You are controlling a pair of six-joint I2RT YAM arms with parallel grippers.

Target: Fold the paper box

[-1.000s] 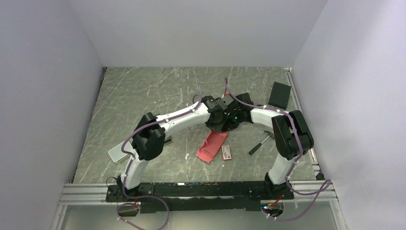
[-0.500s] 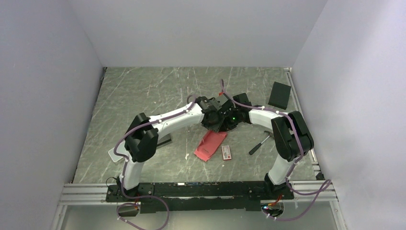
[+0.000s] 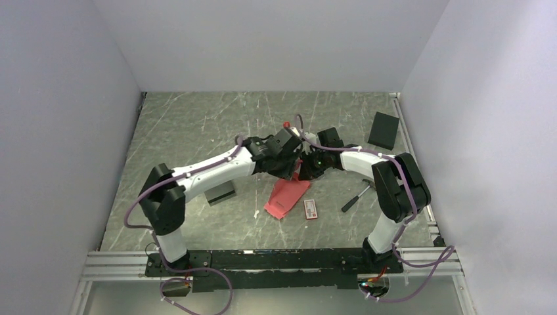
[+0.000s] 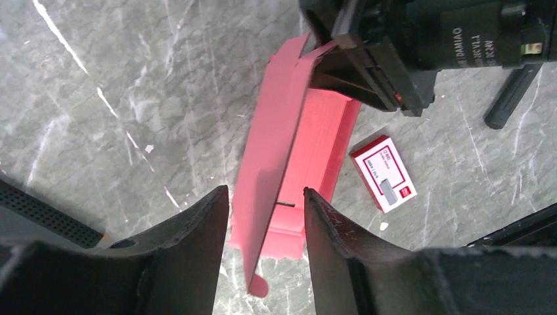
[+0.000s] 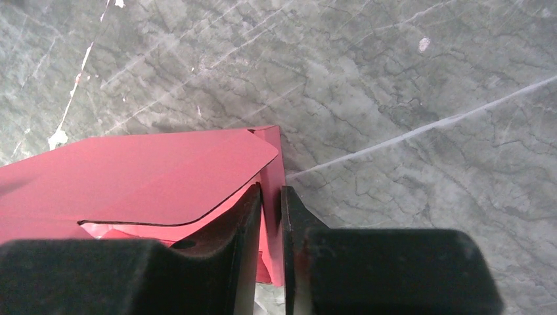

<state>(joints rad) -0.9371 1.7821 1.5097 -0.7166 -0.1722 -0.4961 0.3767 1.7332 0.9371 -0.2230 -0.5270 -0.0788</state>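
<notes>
The paper box's far end is being pinched by the right gripper, the left gripper being held apart; the box is being held still.

Grey marbled table: paper box, packet just right, tool beyond, black box far-right, block left.

The left gripper and right gripper meet close together. The red paper box lies just under their fingers.
</notes>
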